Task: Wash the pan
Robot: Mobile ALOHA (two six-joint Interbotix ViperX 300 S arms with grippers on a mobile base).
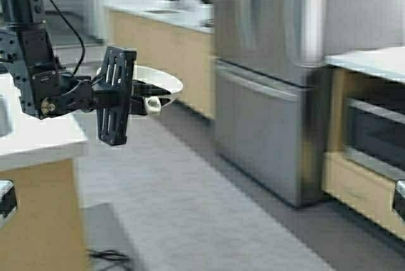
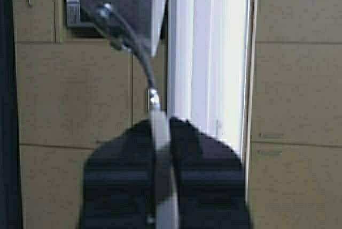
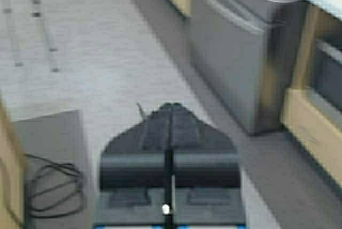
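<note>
The pan (image 1: pixel 158 83) is small, round and cream-white, and it hangs level in the air above the kitchen floor. Its long, thin handle (image 1: pixel 153 104) points toward me. My left gripper (image 1: pixel 140 97) reaches out from the left counter and is shut on the pan at its near side. In the left wrist view a thin pale strip of the pan (image 2: pixel 161 149) sits clamped between the dark fingers of the left gripper (image 2: pixel 160 121). My right gripper (image 3: pixel 170 107) is shut and empty, high over the floor.
A pale counter (image 1: pixel 44 138) stands at my left under the left arm. A stainless fridge (image 1: pixel 272 94) is ahead, an oven (image 1: pixel 373 132) to its right and a far counter (image 1: pixel 164 14) behind. A grey mat (image 3: pixel 59 132) with a black cable (image 3: pixel 51 186) lies on the floor.
</note>
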